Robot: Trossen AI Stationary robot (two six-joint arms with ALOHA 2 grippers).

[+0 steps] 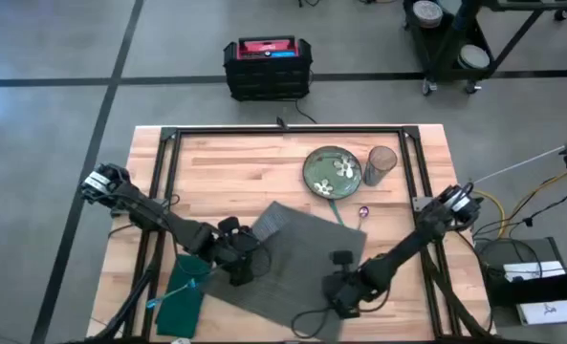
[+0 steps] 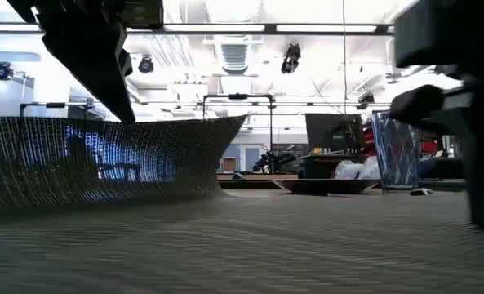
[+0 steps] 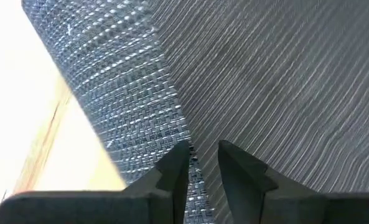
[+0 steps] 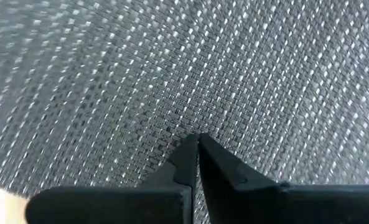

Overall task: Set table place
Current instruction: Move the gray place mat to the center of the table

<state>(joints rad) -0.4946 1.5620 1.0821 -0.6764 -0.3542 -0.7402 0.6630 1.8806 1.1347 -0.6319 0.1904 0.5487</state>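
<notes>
**Both grippers pinching the placemat**

Right now my left gripper (image 1: 237, 260) sits at the lower left of the high view, on the left edge of the placemat (image 1: 302, 258). Its fingers (image 3: 172, 171) are nearly together, clamped on the mat's edge, which rises between them as a folded, woven flap. From table height, that lifted edge curls up on the left of the frame.

My right gripper (image 1: 343, 291) is lower centre-right in the overhead frame, over the mat's near edge. Its fingers (image 4: 185, 160) are pressed together, tips meeting on the weave; they seem to pinch the fabric.

The mat lies skewed across the lower middle of the table (image 1: 226, 162). Above it, centre-right, rests a green plate (image 1: 332, 172) with a glass (image 1: 381, 162) just beside it. A dark green napkin (image 1: 181, 296) lies at the lower left, by the mat's left edge.
</notes>
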